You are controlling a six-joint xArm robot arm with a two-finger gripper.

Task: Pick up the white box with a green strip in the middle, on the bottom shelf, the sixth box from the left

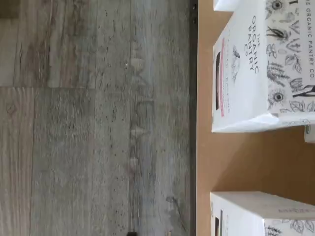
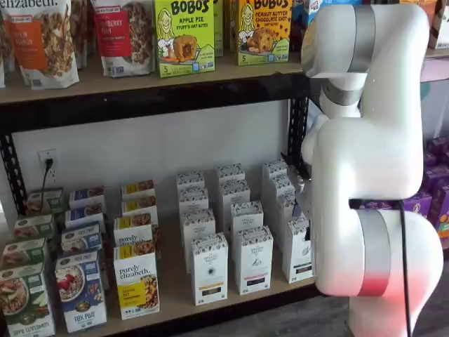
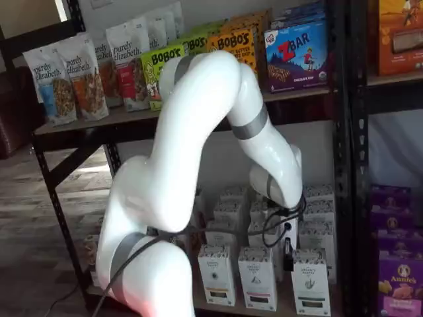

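Grey plank floor (image 1: 98,123) fills wrist view beside bottom shelf (image 1: 236,162); white box (image 1: 256,69) reads "THE ORGANIC PANTRY CO". Gripper (image 3: 288,254) fingers spread wide, holding nothing.

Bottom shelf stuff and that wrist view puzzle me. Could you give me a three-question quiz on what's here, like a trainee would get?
1. True or false: the white boxes in a shelf view stand on the top shelf.
2. Which name is printed on the carton in the wrist view? A) Bobo's B) The Organic Pantry Co C) Z Bar
3. In the wrist view, what lies beyond the shelf's black front rail?

Key
1. False: they stand on the bottom shelf.
2. B.
3. A grey wood-plank floor.
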